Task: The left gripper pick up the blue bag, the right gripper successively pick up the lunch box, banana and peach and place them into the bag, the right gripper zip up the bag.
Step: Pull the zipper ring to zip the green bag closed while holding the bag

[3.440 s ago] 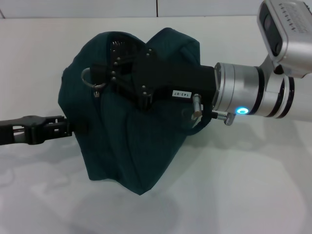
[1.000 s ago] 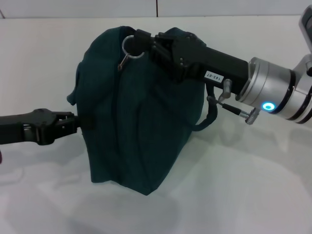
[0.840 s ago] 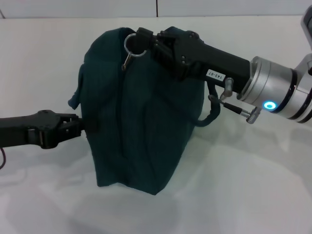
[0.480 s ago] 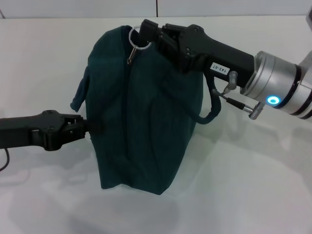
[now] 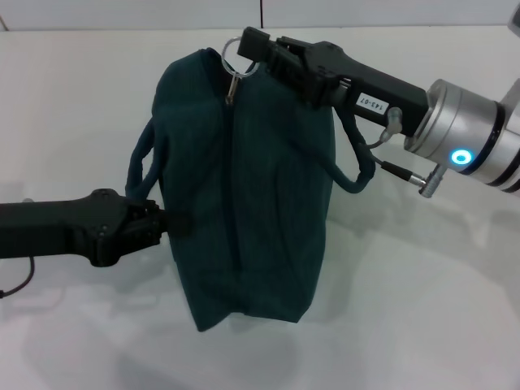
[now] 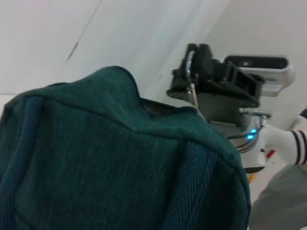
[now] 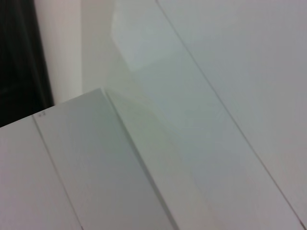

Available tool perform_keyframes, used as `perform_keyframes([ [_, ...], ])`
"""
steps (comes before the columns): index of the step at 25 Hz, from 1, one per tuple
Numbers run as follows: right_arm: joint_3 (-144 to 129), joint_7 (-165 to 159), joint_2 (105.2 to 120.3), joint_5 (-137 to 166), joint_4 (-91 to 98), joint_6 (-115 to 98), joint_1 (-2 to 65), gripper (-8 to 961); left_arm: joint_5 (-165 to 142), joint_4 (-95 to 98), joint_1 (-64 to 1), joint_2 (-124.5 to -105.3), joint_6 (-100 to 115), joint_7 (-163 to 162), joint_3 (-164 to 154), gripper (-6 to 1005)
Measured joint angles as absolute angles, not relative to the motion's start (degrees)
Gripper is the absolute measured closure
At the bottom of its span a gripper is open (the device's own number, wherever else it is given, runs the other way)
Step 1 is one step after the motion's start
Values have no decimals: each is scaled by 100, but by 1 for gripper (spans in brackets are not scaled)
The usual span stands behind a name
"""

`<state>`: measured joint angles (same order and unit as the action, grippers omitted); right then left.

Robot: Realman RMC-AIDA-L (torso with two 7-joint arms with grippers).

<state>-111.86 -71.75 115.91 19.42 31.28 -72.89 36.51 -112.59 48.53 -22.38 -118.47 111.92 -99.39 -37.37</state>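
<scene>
The blue bag (image 5: 260,179) stands upright in the middle of the white table, its zipper line running down the front. My left gripper (image 5: 166,221) is shut on the bag's left side, just below one loop handle (image 5: 142,166). At the bag's top, my right gripper (image 5: 253,42) is shut on the silver ring zipper pull (image 5: 231,57). The left wrist view is mostly filled with bag fabric (image 6: 110,158), with the right gripper (image 6: 196,62) beyond it. The lunch box, banana and peach are out of view. The right wrist view shows mostly white surfaces.
The white table (image 5: 422,309) stretches around the bag, with its far edge against a pale wall (image 5: 325,12). The second loop handle (image 5: 357,166) hangs under the right arm's silver wrist (image 5: 463,154). A thin cable (image 5: 16,280) trails from the left arm.
The right gripper has drawn the zipper pull from the bag's left side up to its top. The bag has straightened and shifted right, and the left gripper followed it.
</scene>
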Motion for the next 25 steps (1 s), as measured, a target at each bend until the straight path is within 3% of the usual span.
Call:
perform_keyframes([
  [25,-11007,-7431,11593,1946,2973,-7168,3662,849,-11095,4505,-2150,-11880,11528,-9142,-4137,940],
])
